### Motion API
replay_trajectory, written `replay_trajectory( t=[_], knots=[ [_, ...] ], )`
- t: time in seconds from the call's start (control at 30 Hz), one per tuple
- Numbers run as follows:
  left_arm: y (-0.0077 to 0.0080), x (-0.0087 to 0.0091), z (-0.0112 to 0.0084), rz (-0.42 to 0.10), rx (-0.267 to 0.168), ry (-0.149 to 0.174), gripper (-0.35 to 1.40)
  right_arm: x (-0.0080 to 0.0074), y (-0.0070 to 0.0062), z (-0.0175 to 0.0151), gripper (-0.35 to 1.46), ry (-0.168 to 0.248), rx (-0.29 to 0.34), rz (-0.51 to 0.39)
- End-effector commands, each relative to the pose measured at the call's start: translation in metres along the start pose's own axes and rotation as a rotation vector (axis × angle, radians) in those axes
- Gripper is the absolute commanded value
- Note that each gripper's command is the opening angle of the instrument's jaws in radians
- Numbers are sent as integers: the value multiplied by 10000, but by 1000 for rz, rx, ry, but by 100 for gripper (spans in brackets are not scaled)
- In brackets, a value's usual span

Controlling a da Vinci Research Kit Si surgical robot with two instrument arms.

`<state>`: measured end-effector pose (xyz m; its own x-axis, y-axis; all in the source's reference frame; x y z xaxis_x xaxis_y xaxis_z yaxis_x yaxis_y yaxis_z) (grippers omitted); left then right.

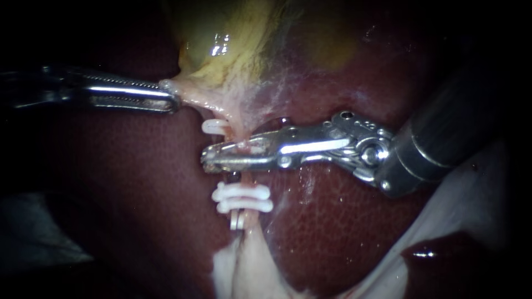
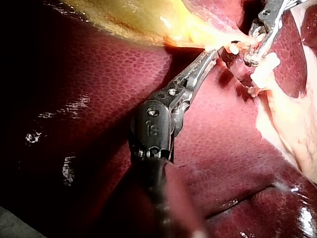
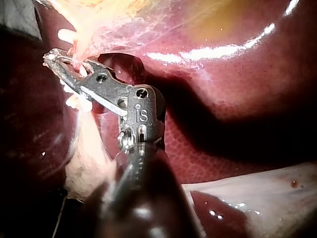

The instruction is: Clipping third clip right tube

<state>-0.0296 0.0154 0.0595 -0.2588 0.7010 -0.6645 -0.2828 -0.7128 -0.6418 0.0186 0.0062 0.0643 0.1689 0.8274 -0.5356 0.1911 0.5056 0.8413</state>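
Observation:
My right instrument (image 1: 206, 158) comes in from the right, and its long jaws lie across a thin pink tube (image 1: 250, 178), shut on it from both sides. One white clip (image 1: 215, 126) sits on the tube just above the jaws. Two more white clips (image 1: 244, 198) and a small metal clip (image 1: 238, 220) sit below them. My left instrument (image 1: 173, 99) is shut on the pale edge of the gallbladder (image 1: 233, 50) and holds it taut to the left. In the right wrist view the jaws (image 3: 53, 60) enclose pink tissue (image 3: 77, 60). The left wrist view shows the left jaws (image 2: 218, 49) gripping yellowish tissue (image 2: 198, 34).
Dark red liver (image 1: 138, 182) lies around and under the tube. Pale fatty tissue (image 1: 249, 266) spreads below the clips. A white sheet of tissue (image 1: 476, 205) lies under the right shaft. In the left wrist view my right instrument (image 2: 257, 39) is just ahead of the left jaws.

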Motion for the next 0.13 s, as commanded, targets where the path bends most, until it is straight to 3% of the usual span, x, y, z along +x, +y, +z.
replay_trajectory(
  t=[0.03, 0.13],
  knots=[
    [0, 0, 0, 0, 0, 0, -35, 0, 0, 0, -35, 0, -1, 0],
    [0, 0, 1, 0, 0, 0, -35, 0, 1, 0, -35, -1, -1, 0]
  ],
)
